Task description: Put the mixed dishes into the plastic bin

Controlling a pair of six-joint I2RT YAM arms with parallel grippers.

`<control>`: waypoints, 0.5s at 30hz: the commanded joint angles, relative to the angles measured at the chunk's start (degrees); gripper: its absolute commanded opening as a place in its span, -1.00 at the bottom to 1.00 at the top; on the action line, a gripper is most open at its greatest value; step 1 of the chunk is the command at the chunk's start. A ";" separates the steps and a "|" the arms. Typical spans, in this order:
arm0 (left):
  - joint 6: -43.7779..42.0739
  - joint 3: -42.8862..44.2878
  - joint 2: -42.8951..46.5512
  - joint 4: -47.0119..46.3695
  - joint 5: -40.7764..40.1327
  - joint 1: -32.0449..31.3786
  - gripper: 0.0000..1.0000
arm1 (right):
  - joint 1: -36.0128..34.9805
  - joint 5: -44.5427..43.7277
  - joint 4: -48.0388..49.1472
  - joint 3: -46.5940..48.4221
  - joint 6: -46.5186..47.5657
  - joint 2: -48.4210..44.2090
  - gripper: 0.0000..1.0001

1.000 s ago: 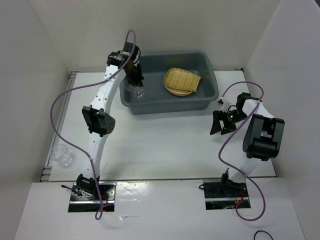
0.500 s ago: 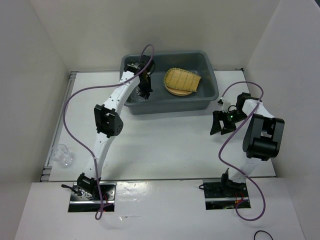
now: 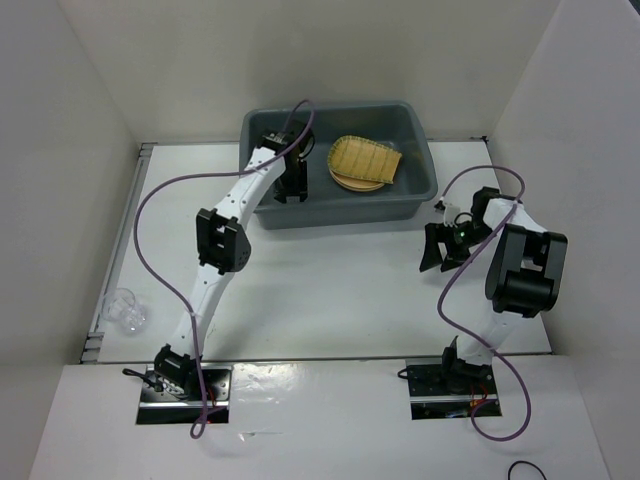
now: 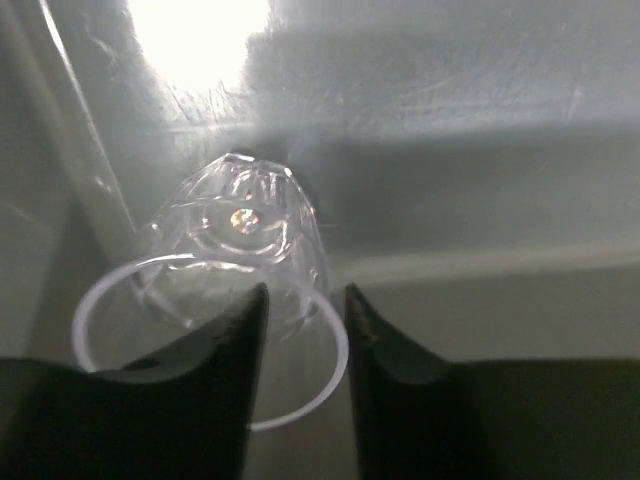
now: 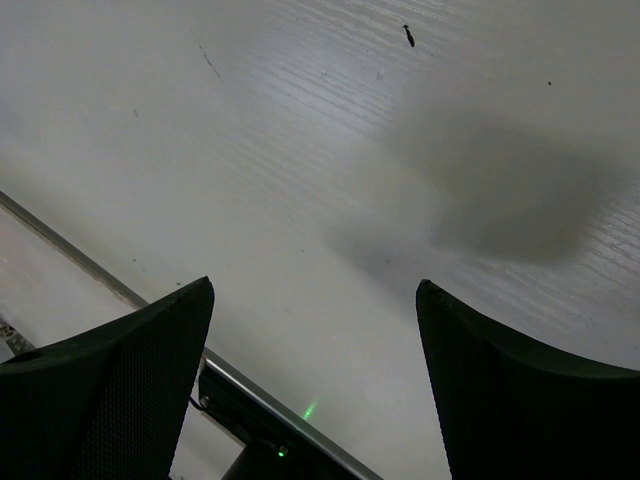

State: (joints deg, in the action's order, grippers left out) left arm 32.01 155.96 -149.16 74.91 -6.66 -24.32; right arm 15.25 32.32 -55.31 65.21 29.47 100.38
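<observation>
- At the far middle of a white table (image 3: 330, 290), boxed in by plain white walls (image 3: 90, 90), sits a dark grey bin (image 3: 340, 212); the tabletop is matt with a fine grain and a few dark specks in the right wrist view; the bin's floor is scuffed and throws back a bright glare in the left wrist view.
- Bin: rectangular, with rounded corners and a flared rim; right of its centre a ribbed bamboo tray (image 3: 365, 158) lies on a round tan plate (image 3: 358, 184); whether another plate lies beneath I cannot tell.
- Left gripper (image 3: 292, 190) reaches down into the bin's left part; a clear cup (image 4: 240, 225) lies tilted on the bin floor near the wall, mouth toward the camera; the black fingers (image 4: 225, 380) stand partly open with a narrow gap; the cup's rim runs through that gap; no squeeze on the glass shows.
- Second cup (image 3: 124, 308), also clear, sits at the table's left edge, well apart from the bin.
- Right gripper (image 3: 440, 250) hangs over bare table to the right of the bin; jaws wide; nothing held.
</observation>
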 commanded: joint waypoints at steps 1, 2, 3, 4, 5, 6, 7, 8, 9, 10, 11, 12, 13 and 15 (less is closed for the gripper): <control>-0.54 4.08 3.78 -0.38 -2.92 0.23 0.14 | -0.30 1.61 -0.68 0.44 0.67 0.52 0.72; -0.54 4.70 5.62 -0.38 -3.53 0.76 0.25 | -0.30 1.61 -0.68 0.44 1.19 1.04 0.72; -0.54 6.01 6.59 -0.38 -4.76 0.76 0.42 | -0.30 1.61 -0.68 0.44 1.20 1.05 0.72; -0.54 6.72 8.95 -0.38 -5.99 1.28 0.47 | -0.30 1.61 -0.68 0.44 1.20 1.57 0.72; -0.54 6.73 10.72 -0.38 -8.09 1.29 0.69 | -0.30 1.61 -0.68 0.97 1.20 1.58 0.72; -0.54 7.25 12.65 -0.38 -10.63 1.29 0.69 | -0.30 1.61 -1.20 0.97 1.72 2.18 0.72; -0.54 5.60 15.02 -0.38 -18.23 1.29 0.72 | -0.30 1.61 -1.20 0.97 1.73 2.19 0.72; 0.06 3.58 20.52 -0.38 -23.70 0.68 0.80 | -0.30 2.22 -1.20 0.97 1.73 2.19 0.72; 1.29 0.08 23.88 -0.38 -30.45 0.06 1.00 | -0.30 2.23 -1.20 0.97 1.73 2.71 0.72; 6.17 -4.57 31.23 -0.38 -41.66 0.06 1.00 | -0.30 2.23 -1.20 0.97 2.25 2.72 0.72; 8.75 -15.84 35.04 -0.38 -44.56 0.93 1.00 | -0.30 2.23 -1.73 0.97 2.25 3.24 0.72; 10.69 -20.91 38.56 -0.38 -45.37 3.90 1.00 | -0.30 2.23 -1.73 1.49 2.25 3.25 0.72; 13.84 -25.83 44.95 -0.38 -44.24 6.01 1.00 | -0.30 2.23 -1.73 1.50 2.78 3.94 0.72; 16.58 -41.51 50.79 -1.09 -42.83 10.15 1.00 | -0.30 2.75 -2.26 1.50 2.78 3.95 0.72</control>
State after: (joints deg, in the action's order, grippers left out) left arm 40.56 128.84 -105.43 71.53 -40.42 -20.23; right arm 15.25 33.47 -55.99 65.30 30.98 103.77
